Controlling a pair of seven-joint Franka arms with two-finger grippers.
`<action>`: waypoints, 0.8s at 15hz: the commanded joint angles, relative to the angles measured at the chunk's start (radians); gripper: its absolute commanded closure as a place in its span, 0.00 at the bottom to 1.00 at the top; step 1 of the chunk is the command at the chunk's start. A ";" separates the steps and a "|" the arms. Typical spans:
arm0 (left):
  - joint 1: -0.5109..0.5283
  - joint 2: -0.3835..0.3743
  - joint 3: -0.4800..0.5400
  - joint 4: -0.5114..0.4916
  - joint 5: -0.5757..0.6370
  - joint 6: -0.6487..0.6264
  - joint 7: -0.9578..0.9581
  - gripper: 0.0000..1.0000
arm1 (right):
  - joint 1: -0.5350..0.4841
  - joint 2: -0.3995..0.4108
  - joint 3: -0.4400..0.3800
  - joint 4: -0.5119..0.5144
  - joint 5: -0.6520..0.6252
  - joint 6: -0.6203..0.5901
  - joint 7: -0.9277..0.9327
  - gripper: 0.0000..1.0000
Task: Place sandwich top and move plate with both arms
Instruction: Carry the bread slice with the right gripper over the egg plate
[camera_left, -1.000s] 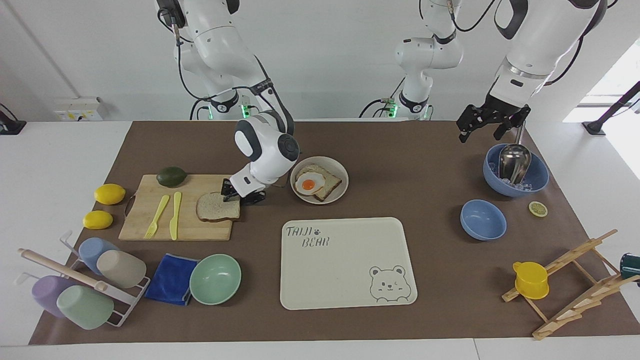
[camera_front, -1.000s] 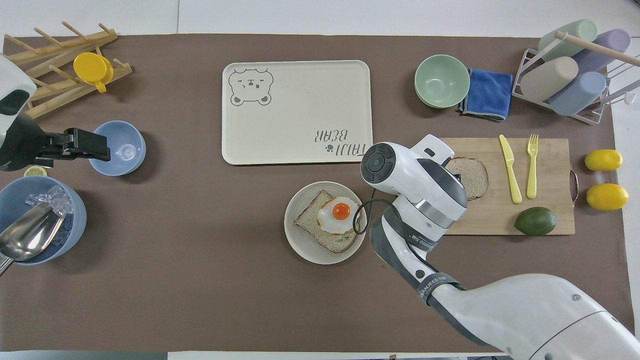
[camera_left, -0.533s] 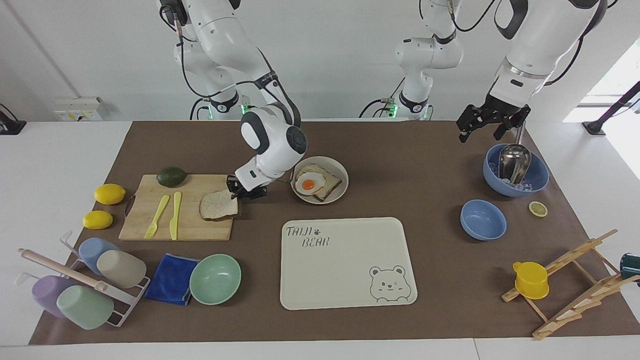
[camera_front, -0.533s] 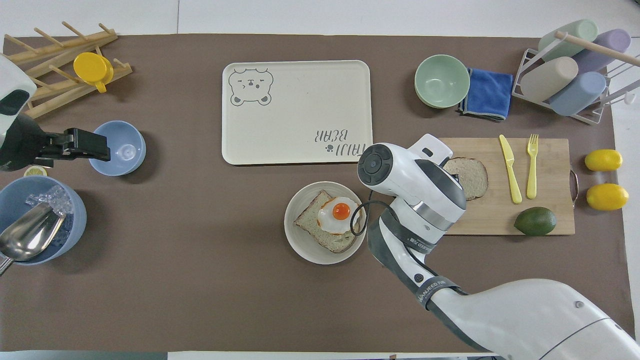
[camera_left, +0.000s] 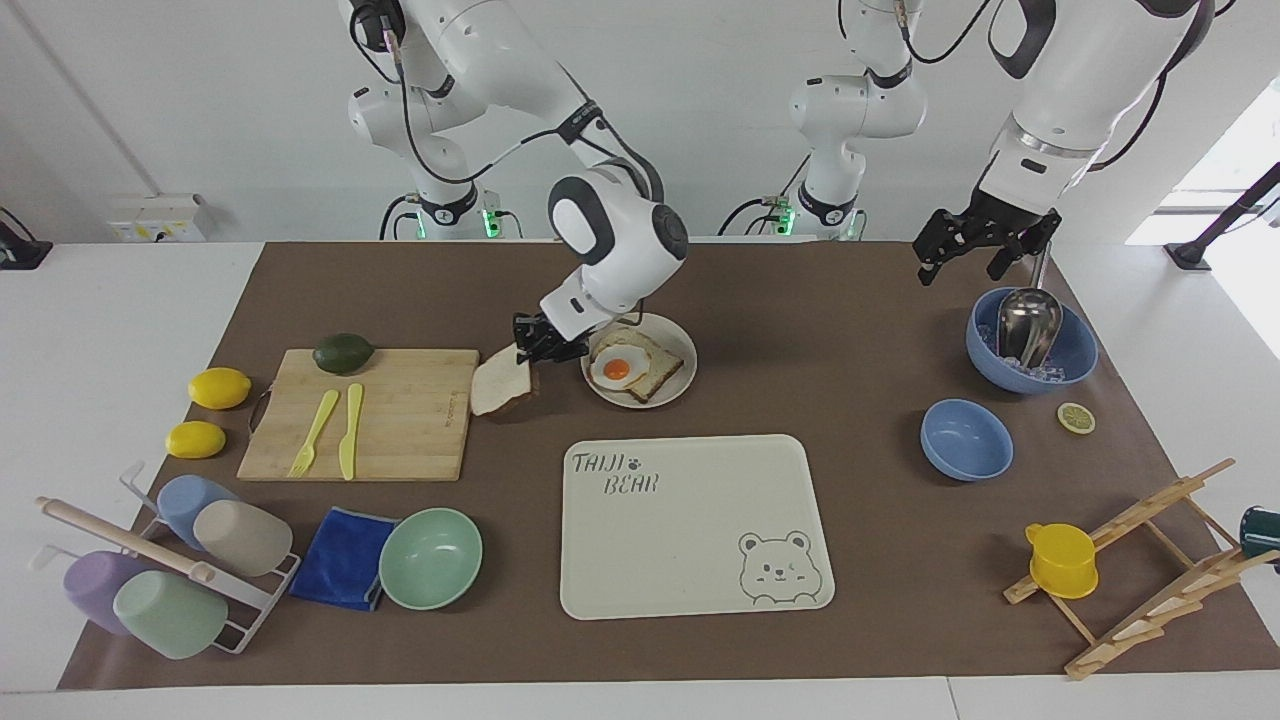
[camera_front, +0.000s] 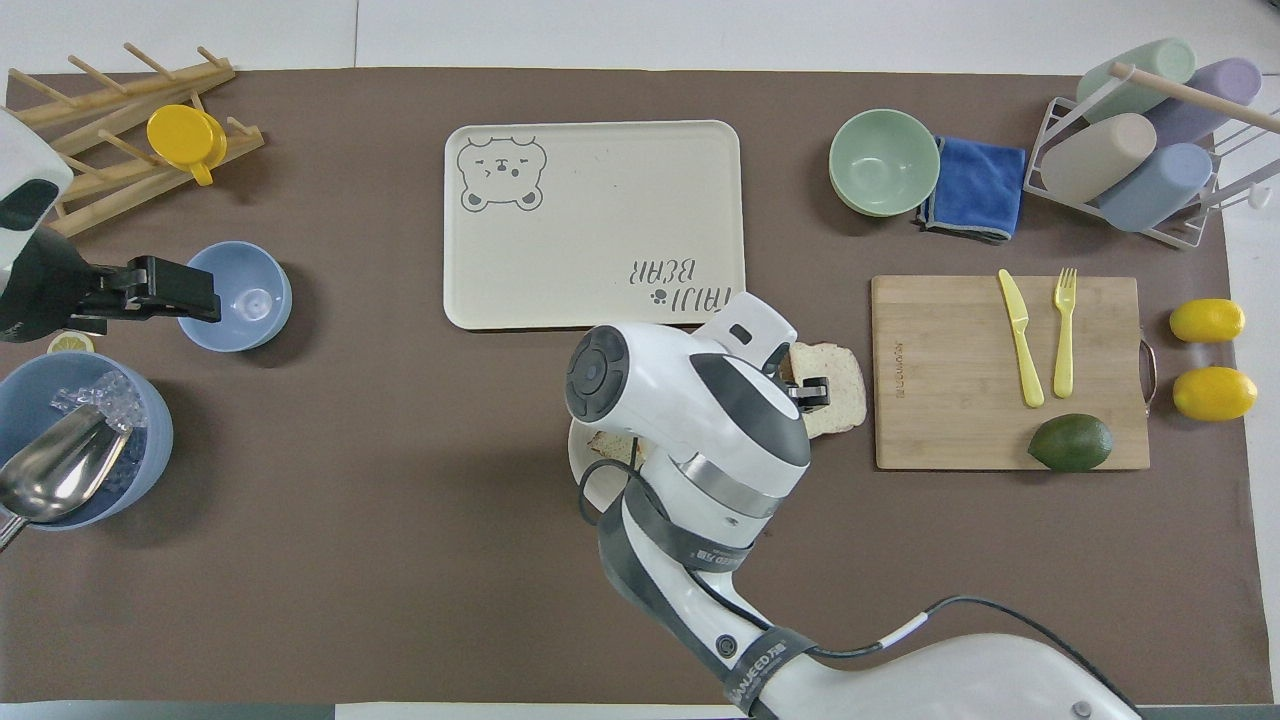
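the tabletop (camera_left: 860, 560) is pretty crowded, but only the middle strip matters for what comes up. biggest thing nearby is the bear-printed tray (camera_left: 697, 525), and the cutting board (camera_left: 400, 420) sits toward the right arm's end with just the fork, knife and avocado on it, no bread.

the plate (camera_left: 676, 384) sits nearer to the robots than the tray, with the toasted slice and fried egg (camera_left: 617, 370) on it. the sandwich top (camera_left: 501, 387) is up in the air, hanging tilted over the strip of tabletop between the cutting board and the plate, just beside the plate's rim on the board side. the right tool (camera_left: 532, 347) is clenched on the slice's upper edge, so the bread dangles down from it and slopes away from the plate.

so the relation that counts: the egg slice lies sideways from the held bread, toward the left arm's end of the table. my read is the slice has to travel that way over the rim and get levelled out, otherwise it lands edge first and could slide off the egg.

the left tool (camera_left: 984, 243) hangs released over the tabletop near the blue bowl with the scoop (camera_left: 1031, 340), well apart from the plate. that arm is just waiting, and the right arm is clearly the closer one.
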 joint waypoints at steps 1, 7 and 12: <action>0.006 -0.006 -0.002 0.005 0.014 -0.018 0.009 0.00 | 0.038 0.012 0.005 0.077 0.053 -0.028 0.016 1.00; 0.006 -0.006 -0.002 0.005 0.014 -0.018 0.009 0.00 | 0.049 0.042 0.008 0.117 0.155 0.067 0.016 1.00; 0.006 -0.006 -0.003 0.005 0.014 -0.018 0.009 0.00 | 0.078 0.050 0.016 0.115 0.238 0.165 0.016 1.00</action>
